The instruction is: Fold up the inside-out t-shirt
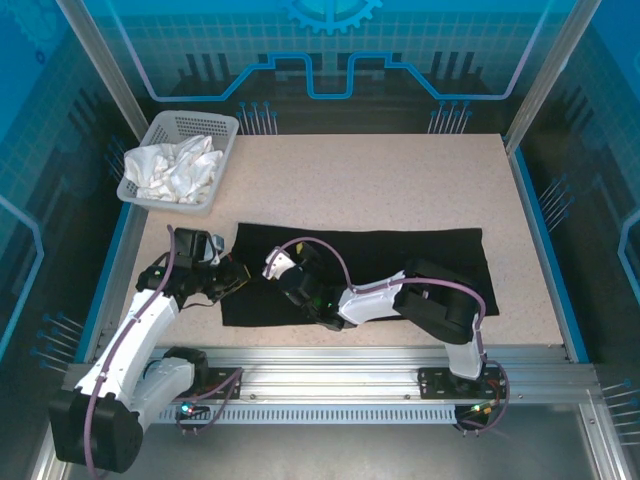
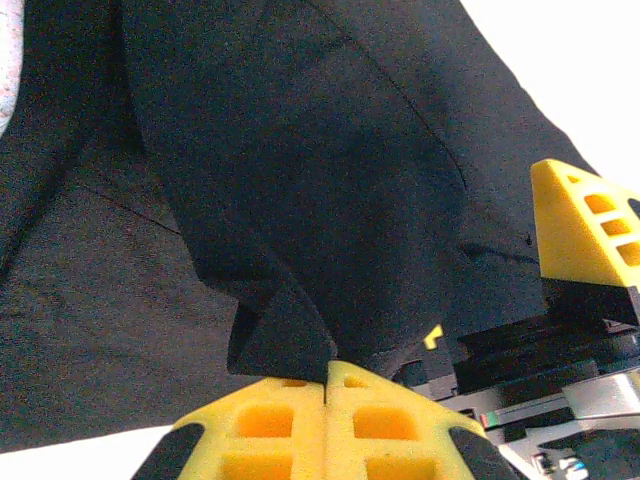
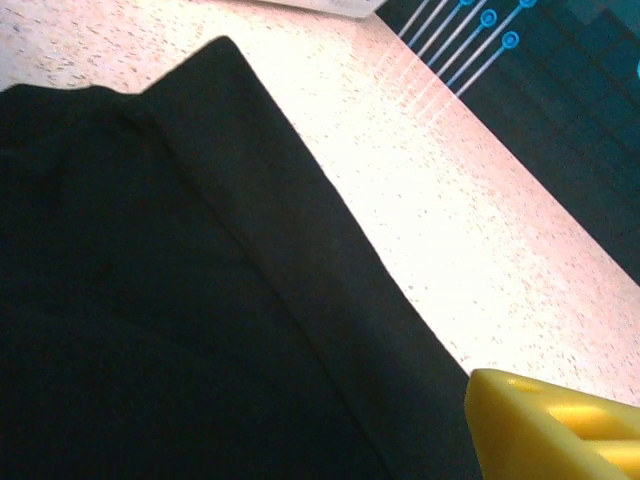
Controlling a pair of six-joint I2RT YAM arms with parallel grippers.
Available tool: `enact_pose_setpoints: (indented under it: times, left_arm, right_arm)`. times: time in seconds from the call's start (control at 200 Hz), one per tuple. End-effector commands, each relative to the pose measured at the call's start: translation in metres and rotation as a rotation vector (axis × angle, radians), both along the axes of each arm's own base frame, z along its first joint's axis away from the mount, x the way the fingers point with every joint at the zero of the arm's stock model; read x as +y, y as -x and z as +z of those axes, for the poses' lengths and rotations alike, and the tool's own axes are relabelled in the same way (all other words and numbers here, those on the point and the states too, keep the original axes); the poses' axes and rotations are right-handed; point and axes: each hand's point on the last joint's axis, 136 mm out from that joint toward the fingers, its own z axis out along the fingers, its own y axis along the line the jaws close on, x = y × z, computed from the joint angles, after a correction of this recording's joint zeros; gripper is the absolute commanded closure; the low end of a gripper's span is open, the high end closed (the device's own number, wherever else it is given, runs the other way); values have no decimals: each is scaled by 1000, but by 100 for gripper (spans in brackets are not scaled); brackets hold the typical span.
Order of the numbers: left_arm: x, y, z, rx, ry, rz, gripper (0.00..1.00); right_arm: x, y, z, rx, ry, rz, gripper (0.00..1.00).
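The right arm hides the t-shirt's near edge beneath it.

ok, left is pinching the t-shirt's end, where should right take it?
Probably the raised part of the t-shirt, where it hangs beside the left gripper's pinch. Close the right gripper from the side, tilted as it is, now that the jaws straddle the lifted cloth. That pairs it with the left gripper, which is shut on the same end.
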Motion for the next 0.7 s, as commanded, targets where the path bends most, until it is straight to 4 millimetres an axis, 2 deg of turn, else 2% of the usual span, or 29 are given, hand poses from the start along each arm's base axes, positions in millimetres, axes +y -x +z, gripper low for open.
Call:
enact_pose_setpoints:
  times: [0.0,0.4,0.695]
  left_arm:
    - [0,4,-3,17,1,-2,100]
    - [4,7,-7,23,-26,2,100]
    - [6,8,-6,28,-33,9,100]
  right_arm:
    - [-12,4,21,-23,-10,-39,30]
    - [-29,17,6,82,82,-33,53]
    - [-52,33,0,210,114,-67,59]
